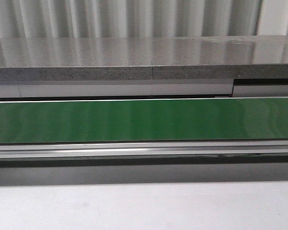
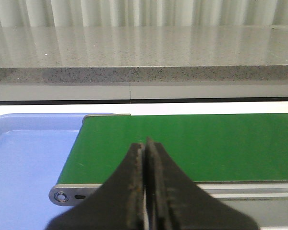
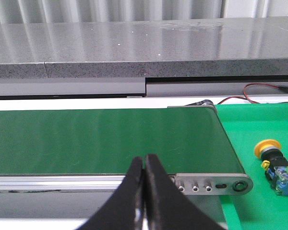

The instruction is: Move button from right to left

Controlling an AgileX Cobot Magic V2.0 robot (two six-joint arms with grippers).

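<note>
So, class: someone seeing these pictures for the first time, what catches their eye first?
The long green conveyor belt running across the middle, below a grey stone counter. Next, the yellow-headed button lying on a green tray past the belt's right end, and a blue tray at its left end. Both claws, left and right, are shut and empty.

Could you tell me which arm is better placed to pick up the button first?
The right arm, probably: only its wrist view shows the button, lying on the green tray beside the conveyor's end. The left wrist view shows no button.
</note>
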